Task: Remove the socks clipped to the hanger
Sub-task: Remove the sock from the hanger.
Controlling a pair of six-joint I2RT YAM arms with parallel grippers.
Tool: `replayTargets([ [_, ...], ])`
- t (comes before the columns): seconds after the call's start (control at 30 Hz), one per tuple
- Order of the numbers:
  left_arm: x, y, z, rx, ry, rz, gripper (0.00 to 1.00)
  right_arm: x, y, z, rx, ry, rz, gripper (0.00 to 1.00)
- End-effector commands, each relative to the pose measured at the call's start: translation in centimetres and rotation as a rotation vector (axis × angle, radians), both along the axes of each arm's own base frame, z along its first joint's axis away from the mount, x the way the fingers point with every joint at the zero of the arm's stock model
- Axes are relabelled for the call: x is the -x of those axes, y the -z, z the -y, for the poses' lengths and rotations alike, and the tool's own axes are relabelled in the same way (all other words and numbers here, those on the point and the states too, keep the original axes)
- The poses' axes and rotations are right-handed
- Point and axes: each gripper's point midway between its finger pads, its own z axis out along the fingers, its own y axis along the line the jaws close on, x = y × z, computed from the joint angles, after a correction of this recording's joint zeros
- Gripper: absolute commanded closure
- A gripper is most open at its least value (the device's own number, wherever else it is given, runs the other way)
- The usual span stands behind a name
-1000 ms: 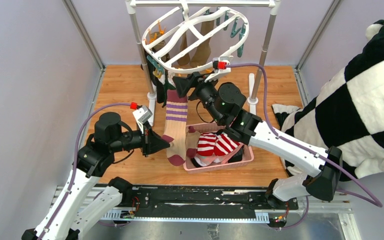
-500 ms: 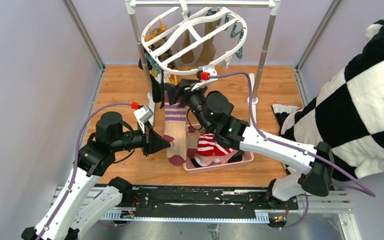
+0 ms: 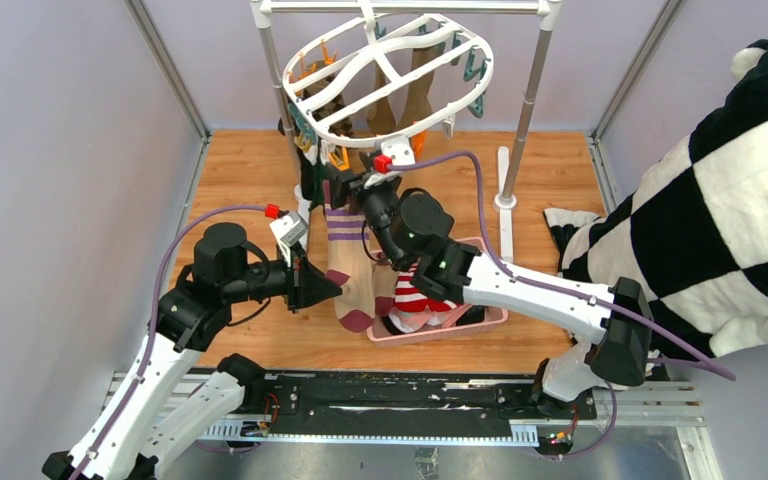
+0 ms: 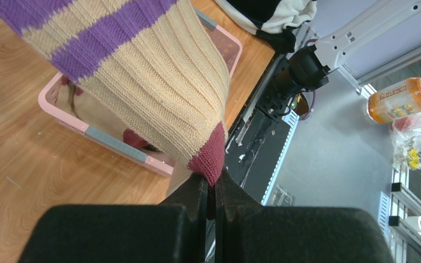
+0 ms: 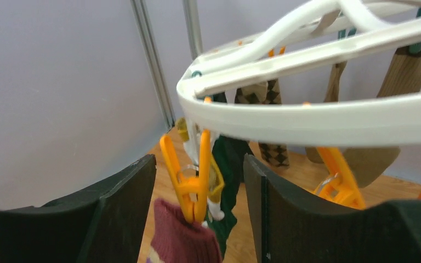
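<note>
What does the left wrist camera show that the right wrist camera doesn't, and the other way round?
Only left wrist: the left hand shut on the striped sock at its dark red toe, the pink basket below, and an orange bottle off to the side.
Only right wrist: the white hanger, an orange clip biting the sock's cuff, framed by the open right hand, and brown argyle socks behind.
Both: that striped sock and the wooden tabletop.

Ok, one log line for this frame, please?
left fingers: shut on striped sock toe | right fingers: open, straddling orange clip on hanger | sock: not yet unclipped
</note>
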Motion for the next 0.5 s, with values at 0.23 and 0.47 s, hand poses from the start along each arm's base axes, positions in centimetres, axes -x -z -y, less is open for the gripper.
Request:
replayTargets([
  [0.23,0.1,-0.8,0.1,0.001,0.013,0.039,1.0,5.7,1.9,3.8,-0.176,-0.082,0.077,0.3],
  [0.47,0.0,-1.0,0.2,-0.001,0.013,0.044,1.0,8.1,1.2,3.6,-0.151,-0.044,0.108,0.28],
])
